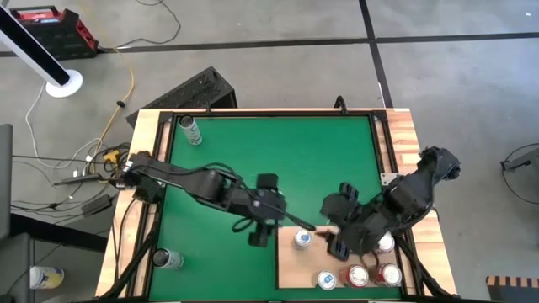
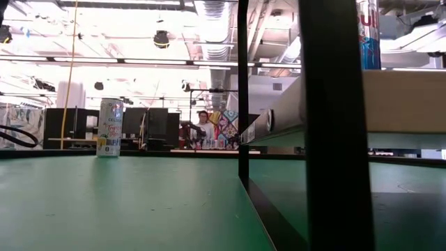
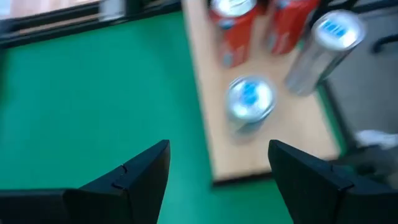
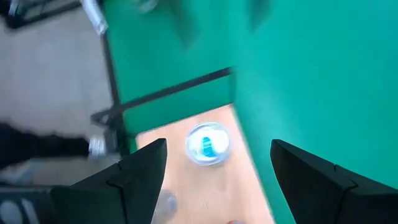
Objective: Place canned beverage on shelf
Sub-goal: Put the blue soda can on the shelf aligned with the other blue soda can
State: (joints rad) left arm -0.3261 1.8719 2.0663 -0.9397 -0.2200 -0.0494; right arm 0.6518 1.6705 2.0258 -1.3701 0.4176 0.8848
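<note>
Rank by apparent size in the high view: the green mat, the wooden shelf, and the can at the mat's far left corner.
Largest to smallest:
1. Green mat
2. Wooden shelf, partly hidden by the right arm
3. Can at the far left corner

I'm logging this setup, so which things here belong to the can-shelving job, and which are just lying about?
Job:
shelf
cans on shelf
blue-topped can
cans on mat
left claw, open
right claw, open

Lying about:
cables
black case

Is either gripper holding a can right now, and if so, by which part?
Nothing is held. The left gripper and right gripper are both open and empty, near the blue-topped can standing on the shelf.
</note>
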